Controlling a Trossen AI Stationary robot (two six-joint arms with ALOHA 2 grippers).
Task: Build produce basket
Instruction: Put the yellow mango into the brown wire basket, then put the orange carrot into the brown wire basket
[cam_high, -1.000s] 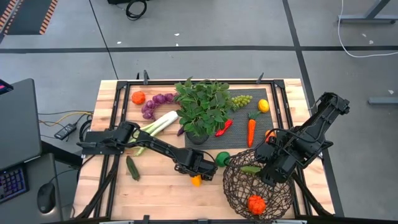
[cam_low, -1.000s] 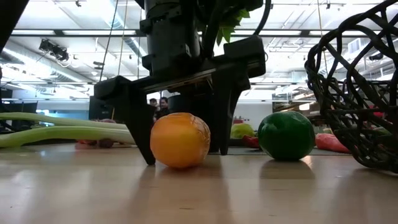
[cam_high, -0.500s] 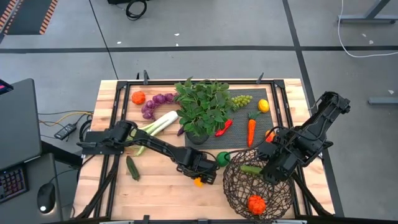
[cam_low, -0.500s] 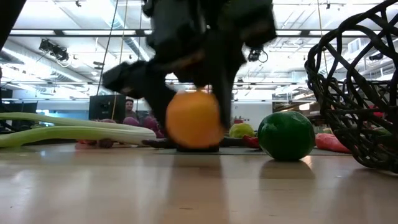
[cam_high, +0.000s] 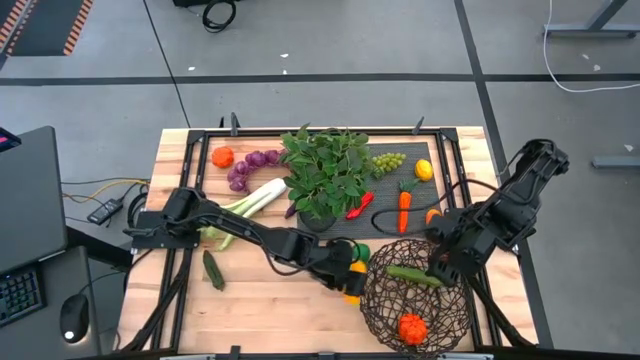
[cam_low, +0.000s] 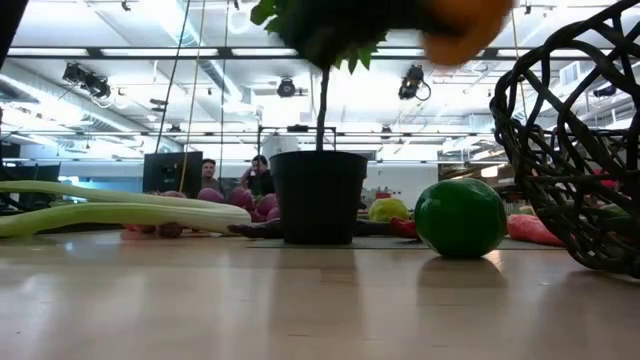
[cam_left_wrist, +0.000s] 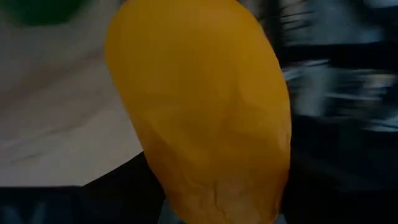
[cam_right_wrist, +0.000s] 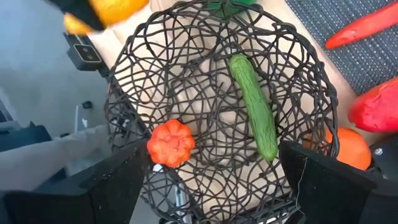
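My left gripper (cam_high: 350, 274) is shut on an orange fruit (cam_high: 355, 282) just left of the basket's rim, high above the table in the low view (cam_low: 465, 25). The dark wire basket (cam_high: 415, 296) stands at the near right. Inside it lie a green cucumber (cam_right_wrist: 255, 106) and an orange tomato (cam_right_wrist: 171, 142). My right gripper (cam_right_wrist: 214, 171) is open and empty over the basket's right side (cam_high: 450, 262). A green lime (cam_low: 460, 217) rests on the table beside the basket. My left gripper holds the orange fruit (cam_left_wrist: 205, 118) between its two fingers. The fruit fills the left wrist view and hides the place of contact. The gripper comes at it from the table's left, slanting down. The fruit is lifted clear of the table.
The potted plant (cam_high: 325, 175) stands on the black mat (cam_high: 385, 225) at the middle. Around it lie a leek (cam_high: 250, 200), purple grapes (cam_high: 250, 165), an orange tomato (cam_high: 222, 157), green grapes (cam_high: 387, 161), a lemon (cam_high: 424, 169), a carrot (cam_high: 404, 207) and a chili (cam_high: 360, 205). A second cucumber (cam_high: 213, 270) lies near left.
My left gripper has taken hold of the orange fruit, which lay on the table between its fingers. It has lifted the fruit clear and carried it toward the table's right edge, up to the basket's left rim. My right gripper has drawn back slightly toward the right.
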